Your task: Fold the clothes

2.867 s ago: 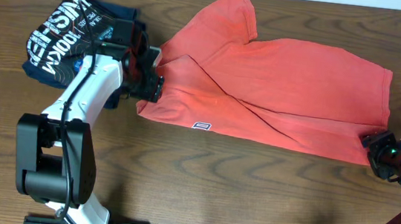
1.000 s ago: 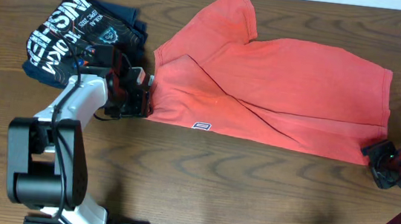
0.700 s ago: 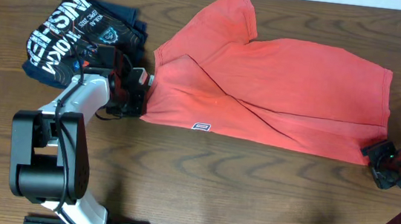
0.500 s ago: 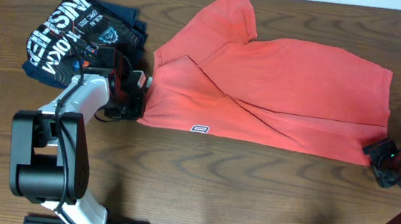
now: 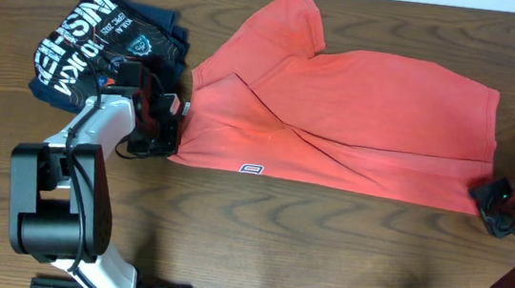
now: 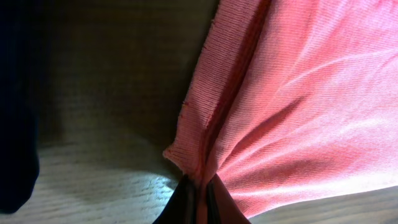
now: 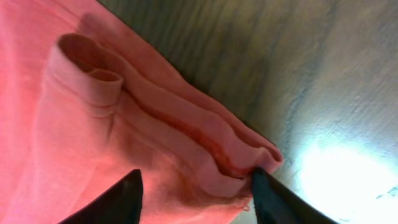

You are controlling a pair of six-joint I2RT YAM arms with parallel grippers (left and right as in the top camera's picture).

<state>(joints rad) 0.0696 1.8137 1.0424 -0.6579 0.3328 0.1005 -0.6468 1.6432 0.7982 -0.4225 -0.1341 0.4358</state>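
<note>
Shirt [image 5: 366, 117] lying across the middle of the table [image 5: 256, 249], doubled over on itself, a diagonal crease crossing it; one sleeve points to the far side; a small white label [image 5: 251, 169] sits on the near edge. Navy shirt [image 5: 95, 45] lies folded at the far left, just beside the left arm and outside the work.

Left gripper [image 5: 168, 137] at the near left corner of the shirt; the left wrist view shows its fingers [image 6: 178, 208] closed on a pinch of the cloth edge, with wrinkles fanning out from the grip. Right gripper [image 5: 488, 199] at the near right corner; the right wrist view shows its fingers [image 7: 121, 199] spread apart, the layered, stitched edge lying between them and not clamped.

Step in hand, as judged: tugging the near corners to straighten the shirt; the left corner is secured, the right is not yet. The next move calls for the right fingers to close over every layer of that edge; both arms should then pull the near corners flat along the table, keeping the cloth taut so the layers do not slide apart, then let go.
</note>
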